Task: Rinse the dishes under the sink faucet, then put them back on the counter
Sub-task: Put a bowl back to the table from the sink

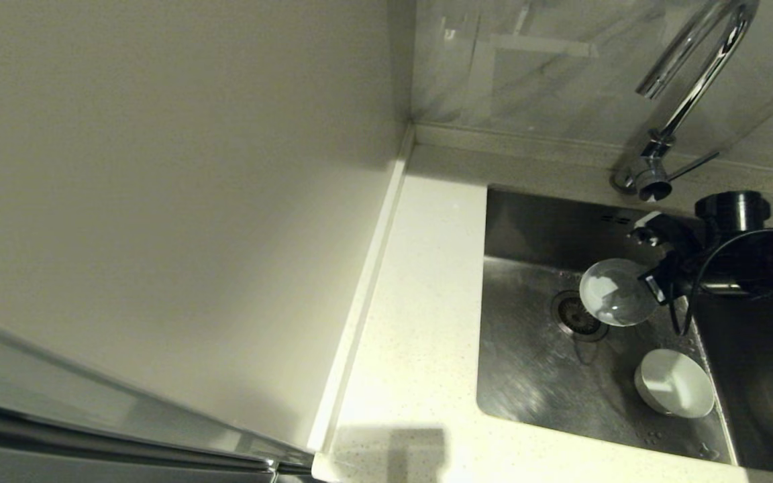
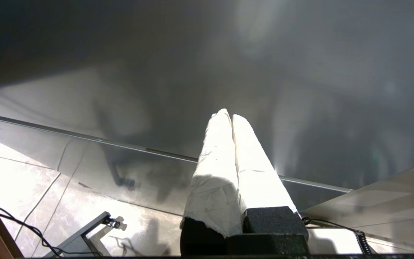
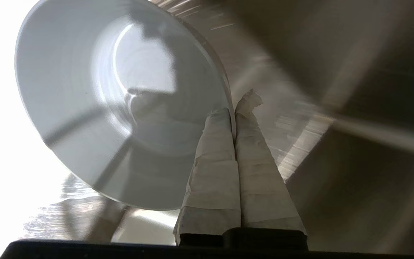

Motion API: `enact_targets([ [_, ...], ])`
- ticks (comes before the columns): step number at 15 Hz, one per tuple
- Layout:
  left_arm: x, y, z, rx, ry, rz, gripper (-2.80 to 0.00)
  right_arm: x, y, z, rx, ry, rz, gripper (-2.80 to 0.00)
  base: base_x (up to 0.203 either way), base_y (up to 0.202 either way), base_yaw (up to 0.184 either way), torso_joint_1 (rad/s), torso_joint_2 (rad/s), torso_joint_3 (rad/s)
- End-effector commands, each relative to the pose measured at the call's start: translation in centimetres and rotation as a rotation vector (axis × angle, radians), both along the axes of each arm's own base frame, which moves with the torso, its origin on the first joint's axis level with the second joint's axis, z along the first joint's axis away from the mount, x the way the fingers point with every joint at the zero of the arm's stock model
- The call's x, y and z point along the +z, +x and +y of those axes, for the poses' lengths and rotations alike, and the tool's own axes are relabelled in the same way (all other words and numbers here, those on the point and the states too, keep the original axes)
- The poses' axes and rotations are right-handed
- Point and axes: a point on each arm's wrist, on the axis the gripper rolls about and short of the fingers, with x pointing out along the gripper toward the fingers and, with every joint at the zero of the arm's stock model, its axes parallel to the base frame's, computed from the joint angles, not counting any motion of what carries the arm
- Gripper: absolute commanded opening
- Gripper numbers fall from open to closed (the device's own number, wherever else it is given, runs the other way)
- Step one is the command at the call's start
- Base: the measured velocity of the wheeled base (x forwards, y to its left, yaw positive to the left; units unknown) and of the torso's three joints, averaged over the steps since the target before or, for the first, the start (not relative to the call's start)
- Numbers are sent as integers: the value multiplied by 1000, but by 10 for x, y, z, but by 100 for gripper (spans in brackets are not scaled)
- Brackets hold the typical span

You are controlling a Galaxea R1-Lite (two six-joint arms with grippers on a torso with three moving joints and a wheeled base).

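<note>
Shiny steel sink (image 1: 527, 376) lies below the right gripper (image 3: 235, 108), pinching a round white bowl's (image 1: 618, 292) rim; the tall chrome faucet (image 1: 688, 87) waits above.

Cut-off, hidden and blurred parts around the sink

In the head view the faucet (image 1: 688, 87) runs out past the top edge at the crown of its arch, and the right arm leaves by the right edge, its dark bulk covering the sink's (image 1: 527, 376) right wall and the rim of the held white bowl (image 1: 618, 292) where the right gripper (image 1: 651, 285) meets it. That bowl overlaps part of the drain strainer (image 1: 578, 315). The countertop (image 1: 413, 335) is cut by the bottom edge. The left arm is out of the head view altogether. In the right wrist view the steel beyond the bowl is streaked and blurred, and glare washes out one side.
</note>
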Motion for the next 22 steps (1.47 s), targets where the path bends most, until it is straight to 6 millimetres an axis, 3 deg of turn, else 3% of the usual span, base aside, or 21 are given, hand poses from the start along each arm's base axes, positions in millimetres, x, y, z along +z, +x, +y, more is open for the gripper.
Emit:
enact_targets([
  [1, 0, 0, 0, 0, -1, -3, -280, 59, -35, -7, -73, 23, -154, -280, 0, 0, 0, 0, 0, 0],
  [3, 0, 0, 0, 0, -1, -3, -280, 92, -71, -31, -178, 32, -246, -280, 0, 0, 0, 0, 0, 0],
  [6, 0, 0, 0, 2, -1, -3, -280, 119, -129, -80, -354, 21, -307, -280, 0, 0, 0, 0, 0, 0],
  [8, 0, 0, 0, 0, -1, -3, -280, 120, -162, -107, -482, 36, -258, -280, 0, 0, 0, 0, 0, 0],
  [11, 0, 0, 0, 0, -1, -3, -280, 100, -196, -132, -590, 190, -45, -280, 0, 0, 0, 0, 0, 0],
  [13, 0, 0, 0, 0, -1, -3, -280, 87, -202, -153, -632, 285, 52, -280, 0, 0, 0, 0, 0, 0],
  [16, 0, 0, 0, 0, -1, -3, -280, 74, -206, -166, -674, 324, 99, -280, 0, 0, 0, 0, 0, 0],
  [22, 0, 0, 0, 0, -1, -3, -280, 55, -215, -203, -738, 246, 121, -280, 0, 0, 0, 0, 0, 0],
])
